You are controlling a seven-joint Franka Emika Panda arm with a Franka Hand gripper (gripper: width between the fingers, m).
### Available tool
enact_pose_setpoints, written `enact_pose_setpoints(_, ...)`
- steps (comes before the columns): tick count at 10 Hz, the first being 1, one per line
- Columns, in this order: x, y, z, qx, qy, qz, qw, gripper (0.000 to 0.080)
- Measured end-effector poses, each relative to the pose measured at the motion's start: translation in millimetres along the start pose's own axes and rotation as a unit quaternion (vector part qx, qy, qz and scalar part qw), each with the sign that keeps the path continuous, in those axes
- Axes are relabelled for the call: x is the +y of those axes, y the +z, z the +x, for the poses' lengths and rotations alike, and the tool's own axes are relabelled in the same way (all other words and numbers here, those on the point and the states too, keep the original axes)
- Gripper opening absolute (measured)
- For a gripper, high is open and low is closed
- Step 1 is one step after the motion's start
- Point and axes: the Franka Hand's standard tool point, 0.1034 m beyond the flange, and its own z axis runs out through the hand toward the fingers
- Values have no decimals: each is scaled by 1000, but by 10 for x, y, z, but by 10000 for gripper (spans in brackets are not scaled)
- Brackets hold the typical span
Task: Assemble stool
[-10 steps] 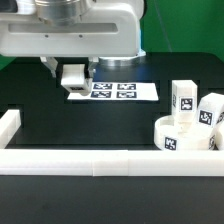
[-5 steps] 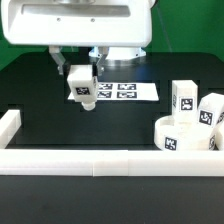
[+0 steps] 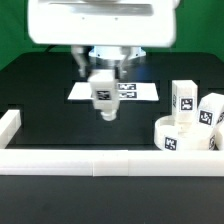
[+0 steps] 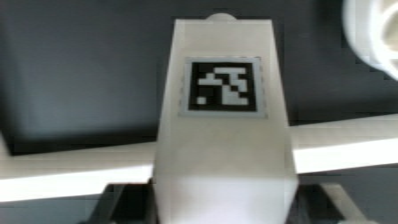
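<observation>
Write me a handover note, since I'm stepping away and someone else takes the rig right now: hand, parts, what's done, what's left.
Hand: shut on a white plastic block leg with a black-and-white tag, lifted above the black table, in front of the marker board.
White round disc seat: at the exterior view's right, by the front rail.
Two more tagged legs stand fitted in it.
Done: one leg picked up.
Left: the held leg to fit; two seen attached.
</observation>
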Motion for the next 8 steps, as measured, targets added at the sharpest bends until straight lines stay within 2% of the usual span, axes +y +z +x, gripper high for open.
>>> enact_pose_setpoints(1, -194, -25, 31, 4, -13, -5, 1000, 332)
enact_pose_setpoints(2, -357, -45, 44, 8, -13, -3, 1000, 332)
enact_pose_setpoints(5, -330, -27, 53, 24, -17, -2, 1000, 332)
enact_pose_setpoints(6, -367, -47, 113, 64, -15, -1, 998, 332)
enact_pose_setpoints(7, -498, -38, 55, 81, -12, 3, 997, 332)
enact_pose_setpoints(8, -599, -35, 10, 73, -16, 5, 997, 332)
